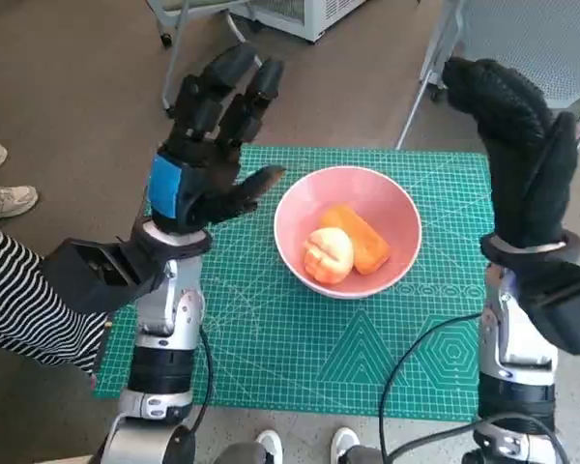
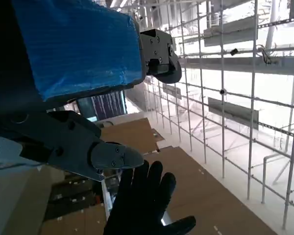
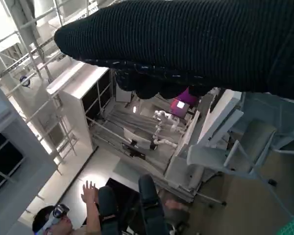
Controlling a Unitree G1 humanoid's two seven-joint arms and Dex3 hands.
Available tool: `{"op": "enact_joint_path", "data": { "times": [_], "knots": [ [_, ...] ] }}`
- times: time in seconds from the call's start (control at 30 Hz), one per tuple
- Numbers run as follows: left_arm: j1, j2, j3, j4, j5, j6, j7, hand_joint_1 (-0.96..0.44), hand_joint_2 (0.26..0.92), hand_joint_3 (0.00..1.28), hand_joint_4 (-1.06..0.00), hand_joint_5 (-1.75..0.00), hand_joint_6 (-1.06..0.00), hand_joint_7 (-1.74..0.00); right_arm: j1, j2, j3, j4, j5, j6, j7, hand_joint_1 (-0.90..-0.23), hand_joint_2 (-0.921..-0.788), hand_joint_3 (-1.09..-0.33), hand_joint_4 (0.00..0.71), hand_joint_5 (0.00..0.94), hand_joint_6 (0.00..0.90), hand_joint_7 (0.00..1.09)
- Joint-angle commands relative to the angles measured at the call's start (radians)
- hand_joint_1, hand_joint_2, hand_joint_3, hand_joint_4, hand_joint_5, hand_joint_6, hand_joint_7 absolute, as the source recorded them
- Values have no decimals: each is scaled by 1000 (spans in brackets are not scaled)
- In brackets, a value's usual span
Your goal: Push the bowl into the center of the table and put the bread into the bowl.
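A pink bowl (image 1: 387, 198) stands near the middle of the green cutting mat (image 1: 300, 338). Inside it lie two pieces of bread: a pale knotted roll (image 1: 329, 255) and an orange-brown loaf (image 1: 360, 237). My left hand (image 1: 208, 145) is raised above the mat's left side with fingers spread, holding nothing. My right hand (image 1: 522, 145), in its black glove, is raised at the mat's right edge with nothing in it. The left wrist view shows the taped left hand (image 2: 73, 49) and the gloved right hand (image 2: 144, 205) beyond it; the right wrist view shows only the glove (image 3: 196, 44) against the room.
A person in a striped garment (image 1: 19, 300) sits at the left, with white shoes (image 1: 5, 188) on the floor. Metal chair legs (image 1: 184, 39) stand beyond the mat. A person (image 3: 93, 215) with a raised hand sits far off in the right wrist view.
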Motion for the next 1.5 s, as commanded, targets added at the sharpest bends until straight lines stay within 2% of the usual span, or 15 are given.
{"op": "enact_joint_path", "data": {
  "times": [0.03, 0.5, 0.87, 1.17, 1.5],
  "knots": [
    [-20, 4, 5, 14, -2, -21, -7, -167, 889, 259, -248, -62, 1, -673, -11, 8, 14, 39, -9, -9, 12, -683, -921, -710, 214, 0, 44, 559],
    [-20, 21, 12, 37, 5, -56, -12, -201, 890, 246, -244, -54, 1, -663, -32, 9, 16, 90, 31, -11, 53, -698, -921, -720, 200, 0, 25, 571],
    [-12, 33, 12, 27, 9, -48, -5, -199, 897, 231, -248, -51, 1, -659, -32, 16, 19, 83, 28, 6, 54, -692, -921, -725, 178, 0, 18, 580],
    [-4, 41, 10, 17, 6, -44, -11, -200, 905, 216, -255, -48, 1, -654, -23, 17, 19, 67, 9, 21, 38, -682, -921, -733, 177, 1, 10, 584],
    [-2, 44, 9, 19, 8, -42, -12, -209, 915, 192, -252, -39, 0, -650, -9, 20, 14, 51, 7, 32, 36, -692, -921, -733, 181, 3, 10, 590]
  ]
}}
